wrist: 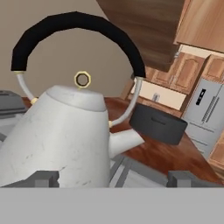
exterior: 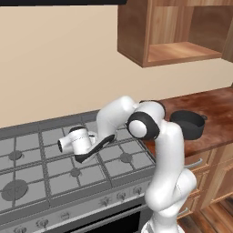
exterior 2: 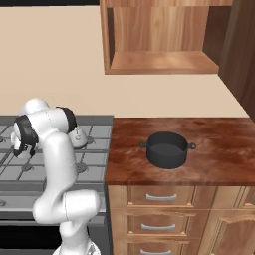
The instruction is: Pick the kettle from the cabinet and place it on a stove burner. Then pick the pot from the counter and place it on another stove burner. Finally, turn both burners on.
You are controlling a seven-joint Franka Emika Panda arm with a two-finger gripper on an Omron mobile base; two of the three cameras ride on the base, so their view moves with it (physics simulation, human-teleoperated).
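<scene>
The pale grey kettle (wrist: pixel 65 131) with its black arched handle stands upright on a stove (exterior: pixel 27 159) grate, spout toward the counter. My gripper (wrist: pixel 112 178) is open and low right beside it. The left fingertip (wrist: pixel 43 178) sits in front of the kettle's base, and the right one stands well apart over the grate. In the right base view the kettle (exterior 2: pixel 78 137) peeks out behind my arm at the stove's (exterior 2: pixel 94 159) rear right. The dark pot (exterior: pixel 186 123) (exterior 2: pixel 168 148) (wrist: pixel 157 124) rests on the reddish counter (exterior: pixel 214 109) (exterior 2: pixel 224 144).
The open wooden cabinet (exterior: pixel 182 50) (exterior 2: pixel 159 62) hangs above the counter with a bare shelf. Free burners (exterior: pixel 125 158) (exterior: pixel 75 173) lie at the stove's front, with a larger ringed one (exterior: pixel 13 189) at the left. Knobs (exterior: pixel 104 200) line the stove's front edge. Drawers (exterior 2: pixel 159 197) sit under the counter.
</scene>
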